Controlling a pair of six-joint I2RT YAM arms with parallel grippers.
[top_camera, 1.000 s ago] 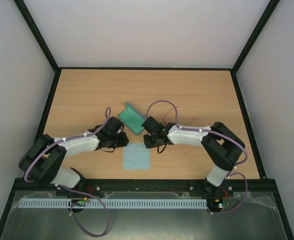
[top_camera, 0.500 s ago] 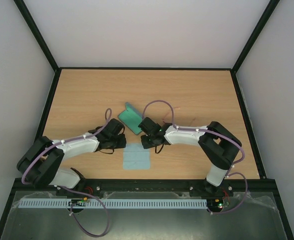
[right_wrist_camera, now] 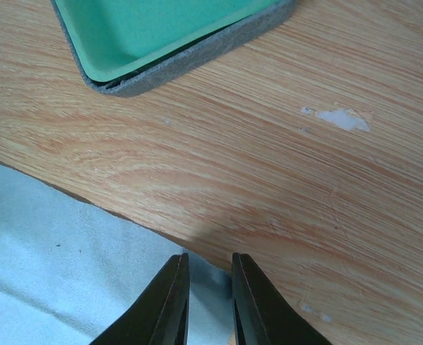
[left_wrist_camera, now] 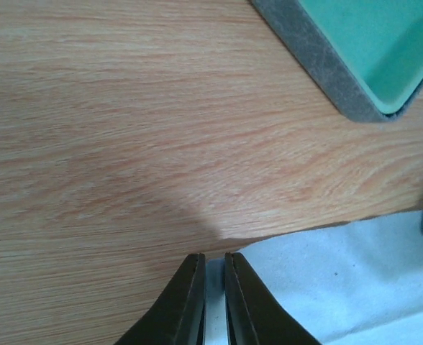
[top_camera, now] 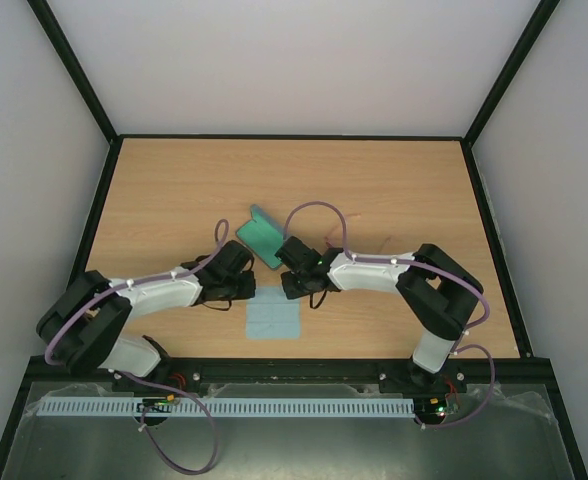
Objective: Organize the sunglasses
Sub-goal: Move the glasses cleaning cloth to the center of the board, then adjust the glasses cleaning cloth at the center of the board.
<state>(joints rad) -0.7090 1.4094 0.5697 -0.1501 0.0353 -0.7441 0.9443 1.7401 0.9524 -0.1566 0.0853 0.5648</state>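
Observation:
The sunglasses are mostly hidden behind my right forearm; only a thin pinkish line shows beside it. The grey-blue case lies open with its green lining up. A pale blue cloth lies flat in front of it. My left gripper points down at the cloth's far left corner, its jaws nearly together with cloth between them. At the far right corner of the cloth, my right gripper stands with its jaws a narrow gap apart and the corner under them.
The case sits just beyond both grippers. A small white chip marks the wooden table. Black frame posts and white walls bound the table on three sides.
My left gripper has narrowed its jaws over the cloth corner. Both grippers have shifted slightly toward the cloth's far edge.

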